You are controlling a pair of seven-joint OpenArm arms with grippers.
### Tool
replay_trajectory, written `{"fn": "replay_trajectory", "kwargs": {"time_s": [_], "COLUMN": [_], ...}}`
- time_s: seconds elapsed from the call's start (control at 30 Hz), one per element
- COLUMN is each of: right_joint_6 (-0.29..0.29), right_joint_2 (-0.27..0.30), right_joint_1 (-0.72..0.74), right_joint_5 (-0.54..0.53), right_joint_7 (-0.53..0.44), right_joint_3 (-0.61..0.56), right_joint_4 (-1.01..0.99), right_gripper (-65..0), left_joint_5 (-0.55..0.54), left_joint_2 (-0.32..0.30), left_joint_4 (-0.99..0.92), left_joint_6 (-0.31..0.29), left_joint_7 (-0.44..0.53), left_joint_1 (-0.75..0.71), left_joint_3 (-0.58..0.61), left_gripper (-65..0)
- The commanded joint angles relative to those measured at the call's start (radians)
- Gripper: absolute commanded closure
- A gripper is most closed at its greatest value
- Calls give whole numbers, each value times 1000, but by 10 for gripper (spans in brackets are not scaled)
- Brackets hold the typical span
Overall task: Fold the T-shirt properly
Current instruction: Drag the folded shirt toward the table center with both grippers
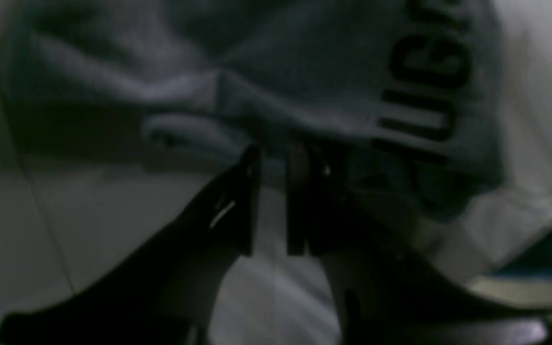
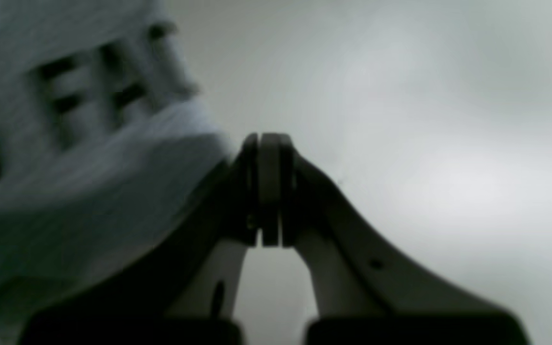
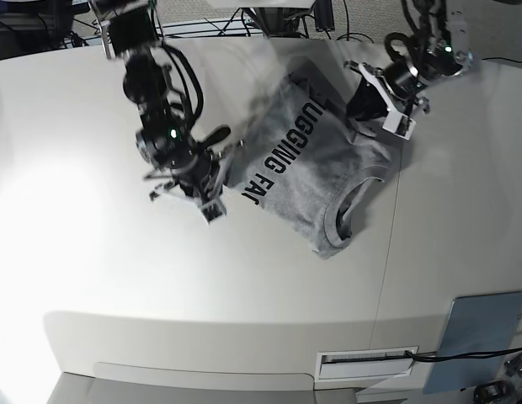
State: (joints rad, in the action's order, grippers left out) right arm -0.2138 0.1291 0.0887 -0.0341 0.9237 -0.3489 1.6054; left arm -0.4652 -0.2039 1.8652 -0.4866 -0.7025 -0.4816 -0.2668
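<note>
Heather-grey cotton T-shirt with black block lettering (image 3: 316,181) lies crumpled at centre-right of the white surface (image 3: 93,269), long axis diagonal, collar toward lower right. Right gripper (image 3: 212,202), frame left: jaws fully closed, pinching the shirt's left edge. Left gripper (image 3: 394,111), upper right: jaws narrow, pinching shirt fabric.

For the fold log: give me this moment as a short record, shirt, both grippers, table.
garment: grey T-shirt, black lettering up, lifted along its far edge, collar end on the table
left gripper: jaws slightly apart, at a shirt edge; grip unclear
right gripper: shut, pinching the shirt's edge
surface: white table
fold: not yet made
</note>
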Motion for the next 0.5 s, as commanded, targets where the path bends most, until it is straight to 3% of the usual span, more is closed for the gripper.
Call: {"fn": "replay_trajectory", "kwargs": {"time_s": [0.0,0.23,0.47], "right_joint_6": [-8,-89,-132], "right_joint_2": [-2,-2,-2], "right_joint_1": [42,71,45], "right_joint_5": [-3,-60,-157], "right_joint_7": [-19,53,92], "right_joint_3": [3,3,3], "right_joint_4": [-16,-87,-87], "right_gripper": [0,0,0], "left_joint_5": [3,130,172], "left_joint_2": [8,26,26], "left_joint_4": [13,-58,-259], "left_joint_6": [7,109,105], "left_joint_7": [23,120,134], "left_joint_1": [0,60,204], "left_joint_3": [-4,-4,-4], "left_gripper": [-96,-96,-96]}}
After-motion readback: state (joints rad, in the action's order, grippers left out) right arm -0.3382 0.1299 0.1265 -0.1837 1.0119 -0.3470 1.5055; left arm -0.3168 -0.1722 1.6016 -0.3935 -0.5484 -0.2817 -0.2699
